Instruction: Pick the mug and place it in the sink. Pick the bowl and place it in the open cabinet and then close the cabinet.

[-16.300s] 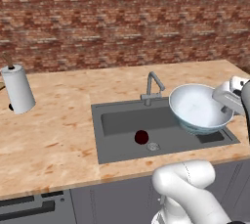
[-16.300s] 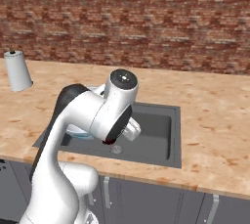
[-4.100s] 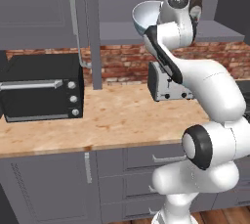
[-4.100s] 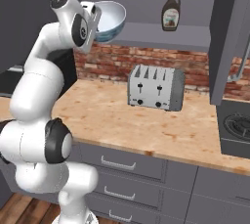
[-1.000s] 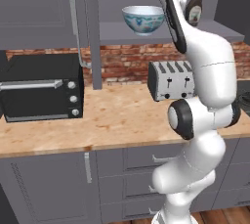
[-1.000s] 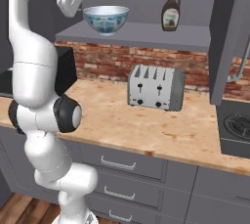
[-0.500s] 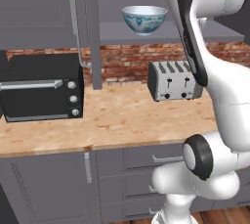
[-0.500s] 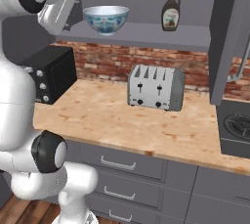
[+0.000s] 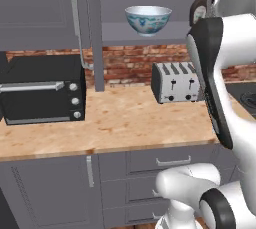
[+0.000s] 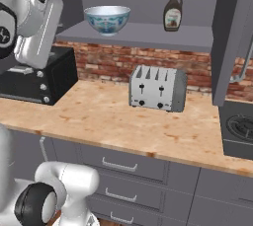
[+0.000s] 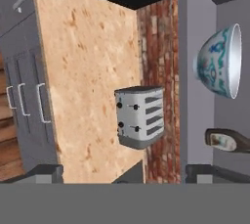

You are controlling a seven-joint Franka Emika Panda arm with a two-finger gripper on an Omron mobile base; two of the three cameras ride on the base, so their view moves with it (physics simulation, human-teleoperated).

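While the bowl (image 9: 148, 20) sits on the cabinet (image 9: 150, 39) shelf, fingers (image 11: 202, 173) spread apart.

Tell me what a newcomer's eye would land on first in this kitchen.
First, the patterned white bowl standing upright on the shelf of the open cabinet, with a dark sauce bottle further along the same shelf. Below them a silver toaster sits on the wooden counter against the brick wall, and a black toaster oven stands to its left. The robot's white arm fills the foreground.
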